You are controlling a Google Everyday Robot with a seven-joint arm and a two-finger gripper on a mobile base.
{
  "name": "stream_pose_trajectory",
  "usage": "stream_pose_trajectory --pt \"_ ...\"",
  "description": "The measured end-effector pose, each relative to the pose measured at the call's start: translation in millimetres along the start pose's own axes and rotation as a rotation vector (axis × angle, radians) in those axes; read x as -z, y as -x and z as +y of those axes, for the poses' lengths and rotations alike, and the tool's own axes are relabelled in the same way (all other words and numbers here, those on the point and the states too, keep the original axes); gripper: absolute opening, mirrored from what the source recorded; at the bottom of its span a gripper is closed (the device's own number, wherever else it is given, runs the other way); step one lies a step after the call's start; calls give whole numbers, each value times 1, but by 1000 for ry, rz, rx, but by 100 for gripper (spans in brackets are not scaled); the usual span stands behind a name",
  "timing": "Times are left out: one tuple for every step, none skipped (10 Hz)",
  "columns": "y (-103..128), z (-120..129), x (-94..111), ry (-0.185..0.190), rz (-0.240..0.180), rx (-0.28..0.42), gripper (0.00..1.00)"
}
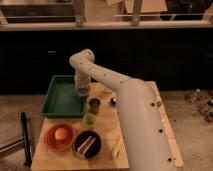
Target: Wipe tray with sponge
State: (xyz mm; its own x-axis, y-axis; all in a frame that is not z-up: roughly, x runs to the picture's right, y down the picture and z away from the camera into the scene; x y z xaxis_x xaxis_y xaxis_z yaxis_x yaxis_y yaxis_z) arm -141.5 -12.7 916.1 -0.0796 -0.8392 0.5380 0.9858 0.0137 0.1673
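The green tray (62, 96) lies on the far left part of the wooden table. The white arm comes in from the lower right, bends above the tray and points straight down. My gripper (82, 90) hangs at the tray's right rim. The blue-grey sponge (82, 92) sits at its tip, held just over the inner right side of the tray. The tray's floor looks bare.
A dark cup (94, 104) and a green cup (89, 120) stand just right of the tray. An orange plate (52, 142) with a round orange item and a dark bowl (88, 144) sit near the front edge. A black post (24, 137) stands left of the table.
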Motion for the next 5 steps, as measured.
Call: stream_pose_trajectory --pt "-2 1 -2 3 -1 4 2" --pt "-1 0 -2 5 -1 9 2" --pt "4 -9 -1 5 0 32 2" --pt "10 -19 -1 1 -3 49 2" --pt "14 -26 1 1 2 69 2"
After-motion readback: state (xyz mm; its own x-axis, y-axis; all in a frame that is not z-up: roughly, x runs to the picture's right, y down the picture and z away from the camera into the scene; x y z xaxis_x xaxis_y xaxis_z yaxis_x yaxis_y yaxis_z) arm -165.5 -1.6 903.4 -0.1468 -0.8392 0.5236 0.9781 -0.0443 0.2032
